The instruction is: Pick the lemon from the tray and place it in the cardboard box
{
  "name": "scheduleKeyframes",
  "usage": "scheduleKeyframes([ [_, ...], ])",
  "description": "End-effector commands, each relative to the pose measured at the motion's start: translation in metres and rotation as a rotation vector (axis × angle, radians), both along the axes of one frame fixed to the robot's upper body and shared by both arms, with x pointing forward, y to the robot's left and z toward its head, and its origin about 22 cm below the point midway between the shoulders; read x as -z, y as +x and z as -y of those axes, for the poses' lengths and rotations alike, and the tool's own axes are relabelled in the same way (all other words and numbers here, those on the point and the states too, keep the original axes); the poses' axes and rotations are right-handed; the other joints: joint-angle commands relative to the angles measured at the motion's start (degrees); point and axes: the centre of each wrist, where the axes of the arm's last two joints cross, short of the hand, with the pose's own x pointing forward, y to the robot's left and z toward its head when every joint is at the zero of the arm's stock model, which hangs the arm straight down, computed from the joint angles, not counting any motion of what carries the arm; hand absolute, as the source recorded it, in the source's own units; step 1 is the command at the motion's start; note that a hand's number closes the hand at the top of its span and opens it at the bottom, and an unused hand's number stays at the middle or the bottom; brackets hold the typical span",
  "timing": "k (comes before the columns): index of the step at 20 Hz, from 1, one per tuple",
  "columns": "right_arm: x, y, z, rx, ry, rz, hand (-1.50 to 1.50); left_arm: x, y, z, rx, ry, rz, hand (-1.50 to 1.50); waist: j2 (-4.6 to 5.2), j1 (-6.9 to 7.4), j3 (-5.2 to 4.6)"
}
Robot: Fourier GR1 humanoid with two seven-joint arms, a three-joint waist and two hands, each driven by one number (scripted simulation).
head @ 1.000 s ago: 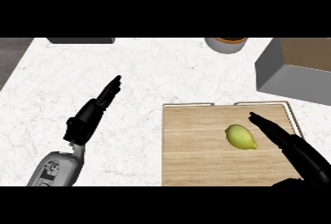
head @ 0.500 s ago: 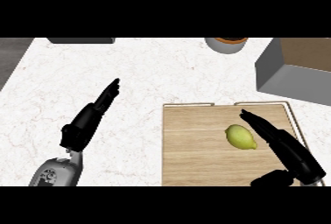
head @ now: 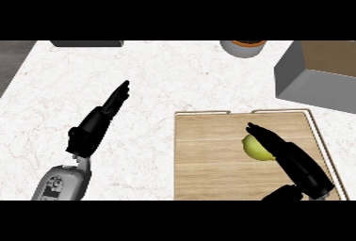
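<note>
White marble makes up the tabletop point(head: 173, 75) you see from the head view. On its near right part lies the wooden tray point(head: 208, 164), its far rim carrying a thin pale edging with a gap in it. Your lemon point(head: 254, 148) sits on the tray, right of the tray's middle and nearer its far edge than its near one. Your right hand point(head: 288, 157) comes in from the near right corner and lies over the tray with fingers straight, so it is open; the fingers cover the lemon's right side and their tips point(head: 252, 127) reach just past the fruit, but you cannot tell whether they touch it. Your left hand point(head: 97, 124) hangs over the bare marble left of the tray, also open, fingers straight and pointing toward the far edge, holding nothing. Look to the far right corner for the box point(head: 306, 84): grey outer walls, brown inside, well apart from the tray. A round pot point(head: 243, 47) stands at the far edge, just left of the box.
</note>
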Motion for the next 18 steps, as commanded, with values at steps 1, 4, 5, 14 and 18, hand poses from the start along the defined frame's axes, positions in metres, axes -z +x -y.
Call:
scheduleKeyframes([
  [1, 0.011, 0.001, 0.005, -0.004, -0.037, -0.029, -1.50, -0.016, -0.006, 0.010, 0.017, -0.014, 0.000, 0.00, -0.02, 0.07, 0.01],
  [4, 0.019, 0.018, 0.016, 0.000, -0.022, -0.007, -1.50, 0.003, 0.004, -0.014, -0.005, -0.005, 0.004, 0.00, 0.05, 0.14, 0.01],
  [5, 0.029, 0.014, -0.004, -0.009, -0.038, -0.019, -1.50, -0.007, -0.001, -0.004, 0.008, 0.008, 0.002, 0.00, 0.02, 0.16, 0.01],
  [14, 0.043, 0.013, -0.006, 0.017, -0.126, -0.011, -1.50, -0.012, 0.000, 0.002, -0.003, 0.003, -0.005, 0.00, 0.01, 0.08, 0.01],
  [18, 0.049, 0.021, -0.007, -0.012, -0.087, -0.012, 1.50, -0.001, -0.009, -0.005, 0.018, -0.003, -0.017, 0.00, 0.02, 0.25, 0.02],
])
